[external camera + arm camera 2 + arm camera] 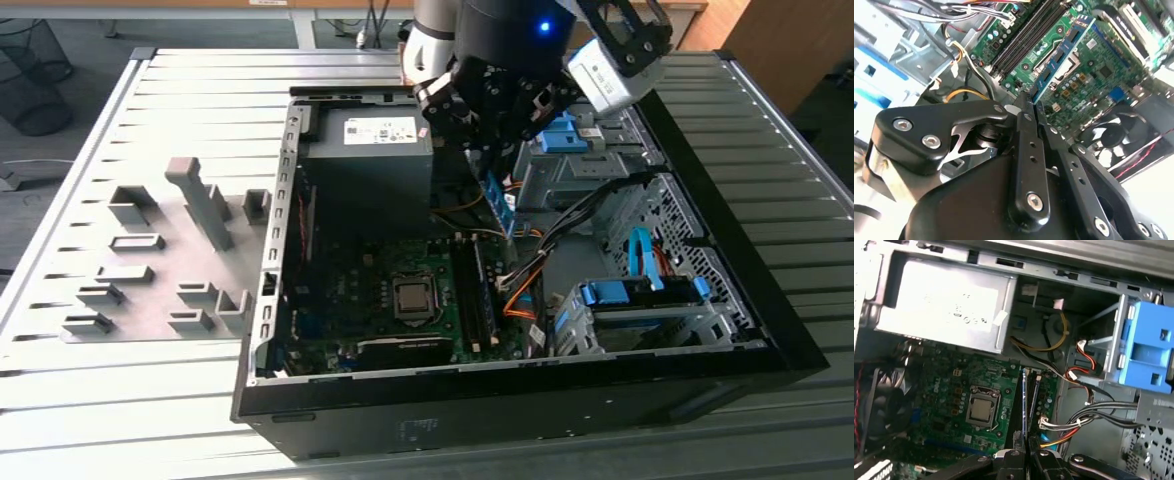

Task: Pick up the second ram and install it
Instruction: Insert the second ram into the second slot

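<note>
pincer point(497, 160): clamped on the second ram, fingers pressed on both flat faces of its upper end; in the second wrist view the black fingers point(1026, 127) meet at the stick's near end
second ram point(501, 198): blue-green stick, held roughly upright and a bit tilted, hanging below the pincer over the inside of the open computer case point(747, 330); not touching the board; black chips visible along it in the second wrist view point(1064, 47); seen edge-on in the first wrist view point(1025, 400)
position: over the memory slots point(470, 300) on the motherboard point(334, 300), just beside the CPU socket point(414, 298); lower end well above the slots in the exterior view
slots: long dark parallel slots; whether one is already filled, can't tell
case: lying on its side, panel off, on the slatted metal worktop point(160, 400)
other: grey holder blocks point(200, 205) on the worktop toward the exterior view's left, well apart from the case; blue drive-bay clips point(627, 295) inside the case, toward the exterior view's right; power supply point(374, 135) at the far end
</note>
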Controlling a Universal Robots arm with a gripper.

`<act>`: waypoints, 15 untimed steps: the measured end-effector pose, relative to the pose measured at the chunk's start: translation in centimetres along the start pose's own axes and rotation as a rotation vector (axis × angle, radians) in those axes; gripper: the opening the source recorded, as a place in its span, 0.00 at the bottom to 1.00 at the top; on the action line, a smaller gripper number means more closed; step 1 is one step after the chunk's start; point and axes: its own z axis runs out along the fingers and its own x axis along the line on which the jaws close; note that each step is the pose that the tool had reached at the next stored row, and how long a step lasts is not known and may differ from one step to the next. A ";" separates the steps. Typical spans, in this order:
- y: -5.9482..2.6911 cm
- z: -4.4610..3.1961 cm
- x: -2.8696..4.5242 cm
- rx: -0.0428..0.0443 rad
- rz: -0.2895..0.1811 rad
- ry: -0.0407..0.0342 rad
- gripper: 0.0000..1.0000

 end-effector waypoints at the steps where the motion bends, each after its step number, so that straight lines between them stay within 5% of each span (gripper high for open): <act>1: 0.00 0.07 0.00 0.0000 0.018 -0.0001 0.14; 5: 0.00 0.21 0.00 0.0001 0.070 -0.0004 0.14; 15: 0.00 0.28 0.00 -0.0002 0.077 -0.0006 0.14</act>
